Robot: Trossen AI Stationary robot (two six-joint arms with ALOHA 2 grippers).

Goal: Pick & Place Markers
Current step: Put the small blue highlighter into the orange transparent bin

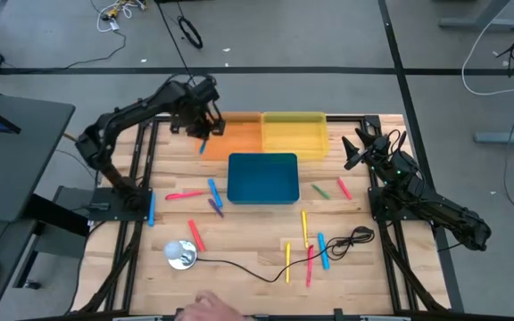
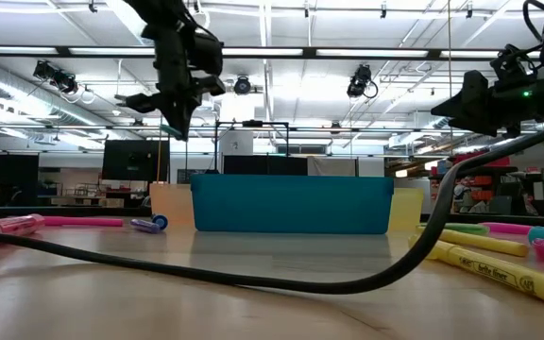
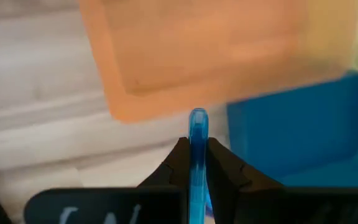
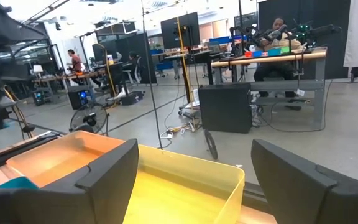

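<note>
1. The blue bin (image 1: 262, 177) sits in the middle of the wooden table (image 1: 239, 241) and serves as the landmark here.
2. Far to the left of the blue bin, a blue marker (image 1: 151, 209) lies by the left arm's base, near the table edge.
3. A pink marker (image 1: 183, 194) lies left of the bin. Another blue marker (image 1: 213, 190) and a purple marker (image 1: 215, 207) lie just beside the bin's left wall.
4. Left of and in front of the bin, a red marker (image 1: 195, 236) lies near a round silver object (image 1: 181, 254).
5. The left gripper (image 1: 205, 125) hovers behind the bin's left corner, at the near-left edge of the orange bin (image 1: 237, 134). Its fingers are clamped on a blue marker held roughly level; the tip points toward the orange bin's rim.
6. The yellow bin (image 1: 294, 134) stands directly behind the blue bin, touching the orange one.
7. In front of the bin and to its right, yellow, blue and red markers (image 1: 309, 250) lie scattered around a black cable (image 1: 346, 241).
8. Just right of the bin lie a green marker (image 1: 321, 190) and a red one (image 1: 344, 188).
9. The right gripper (image 1: 353, 150) waits to the right of the yellow bin, its fingers spread wide and holding nothing.
</note>
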